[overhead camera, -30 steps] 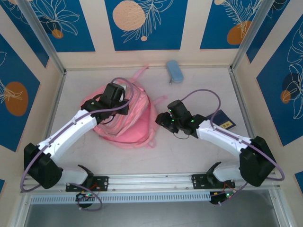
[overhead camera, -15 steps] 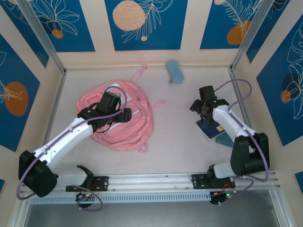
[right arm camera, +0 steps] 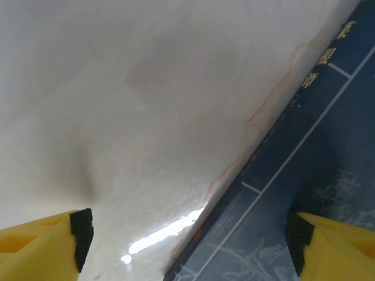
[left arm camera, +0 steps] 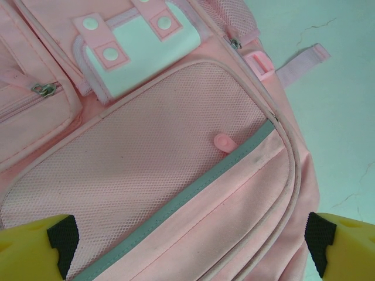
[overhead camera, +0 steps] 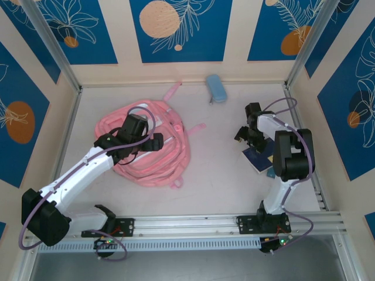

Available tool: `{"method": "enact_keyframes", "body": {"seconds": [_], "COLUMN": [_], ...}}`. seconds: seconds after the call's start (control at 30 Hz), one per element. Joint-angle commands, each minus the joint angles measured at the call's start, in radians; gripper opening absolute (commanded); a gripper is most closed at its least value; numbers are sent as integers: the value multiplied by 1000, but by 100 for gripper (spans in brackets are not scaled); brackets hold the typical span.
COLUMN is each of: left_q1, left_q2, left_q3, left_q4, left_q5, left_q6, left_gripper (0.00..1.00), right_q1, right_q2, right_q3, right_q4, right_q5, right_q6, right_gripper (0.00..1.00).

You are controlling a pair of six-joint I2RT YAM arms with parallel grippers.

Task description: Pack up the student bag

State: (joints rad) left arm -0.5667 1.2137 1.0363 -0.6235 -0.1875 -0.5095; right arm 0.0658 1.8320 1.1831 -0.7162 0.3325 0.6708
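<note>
My left end effector (left arm camera: 187, 246) hangs just above the pink student bag (left arm camera: 146, 175). Its fingers are spread wide and hold nothing. My right end effector (right arm camera: 187, 234) is spread wide too, low over the counter (right arm camera: 117, 88), with the edge of a dark blue book (right arm camera: 310, 175) right under it. I think I am going for the book. Next I must pinch its edge, lift it, and carry it left to the bag.
</note>
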Motion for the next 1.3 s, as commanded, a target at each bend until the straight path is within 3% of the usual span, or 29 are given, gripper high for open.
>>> {"method": "enact_keyframes", "body": {"seconds": [0.0,0.37,0.63,0.83,0.97,1.07,1.27], "left_q1": [10,9,11,9,9,6,-48], "left_q2": [4,22,32,63,94,129,222], "left_q3": [-5,5,3,7,23,39,86], "left_q4": [-5,-10,-5,10,26,44,90], "left_q5": [-12,7,33,89,162,244,354], "left_q6": [4,2,-2,-11,-8,-9,-25], "left_gripper": [100,100,100,100,100,98,88], "right_q1": [12,108,301,466,484,468,350], "right_q2": [22,24,-7,-23,-109,-225,-377], "right_q3": [10,5,-41,-50,-58,-66,-168], "right_q4": [-34,-17,18,-42,-82,-93,-71], "right_q5": [-83,-283,-435,-476,-445,-354,-227], "right_q6": [-4,-5,-9,-84,-117,-88,12], "right_gripper": [87,84,81,78,76,76,74]}}
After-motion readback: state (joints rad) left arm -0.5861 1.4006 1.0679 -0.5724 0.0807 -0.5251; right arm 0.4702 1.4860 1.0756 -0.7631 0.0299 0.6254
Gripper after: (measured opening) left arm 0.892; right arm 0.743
